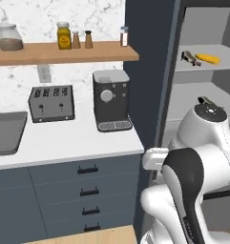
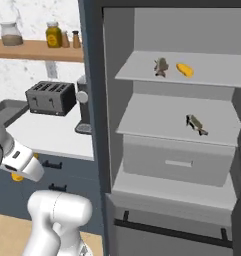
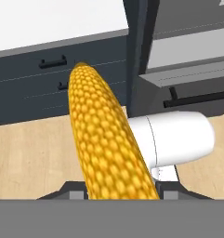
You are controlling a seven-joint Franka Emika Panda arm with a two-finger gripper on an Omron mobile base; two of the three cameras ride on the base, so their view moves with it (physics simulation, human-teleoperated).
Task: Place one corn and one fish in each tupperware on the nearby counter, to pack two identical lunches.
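The jaws are closed on a corn cob [image 3: 104,139], which rises between them and stretches away from the hand, its tapered tip pointing toward the dark drawer fronts [image 3: 48,79] below the white table [image 3: 53,23]. Beneath the held cob lies a pale wooden floor [image 3: 29,158]. In the right base view the hand hangs low in front of the drawers, with a bit of yellow cob [image 2: 17,176] peeking out under the white wrist.

Well apart from the jaws, up and to the side, an open grey cabinet holds the other items. On its top shelf [image 2: 142,70] a second corn cob [image 2: 184,69] lies just beside a brown-grey fish [image 2: 161,66]. On the shelf below, another fish [image 2: 196,124] lies alone.

On the table, far from the jaws, a grey tupperware tray [image 1: 6,133] sits at the left edge, near a toaster [image 1: 51,103] and a coffee machine [image 1: 111,100]. Jars stand on a wooden wall shelf [image 1: 64,53] above.
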